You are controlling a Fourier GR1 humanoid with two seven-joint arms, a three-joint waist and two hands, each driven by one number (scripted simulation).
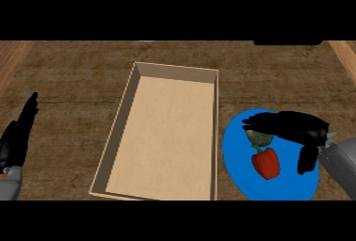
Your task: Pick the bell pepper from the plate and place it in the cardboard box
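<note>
On a mottled brown kitchen surface point(69, 70), a long, open-topped cardboard box point(173, 71) lies at the centre of the head view, its narrow ends towards the top and bottom of the frame and its pale floor bare. Just beside the box's right wall sits a round blue plate point(240, 181), and on it lies the red bell pepper point(266, 163), tilted, with its short green stem pointing up and to the left. A rounded, grey-green vegetable point(261, 138), too indistinct to name, rests on the plate just above the pepper's stem.

The robot's right hand point(292, 124) hangs over the upper half of the plate, coming in from the right edge on a grey forearm point(341, 162). Its black fingers point(254, 123) stretch leftward, their tips above the grey-green vegetable, while the thumb point(304, 161) points down, apart from them and to the right of the pepper. The hand is spread and has hold of nothing; whether it touches the vegetable cannot be told.

At the frame's left edge, well apart from the box, the left hand point(17, 136) rests with straight fingers pointing up, holding nothing.

Paler wood shows at the view's upper left and upper right corners.
</note>
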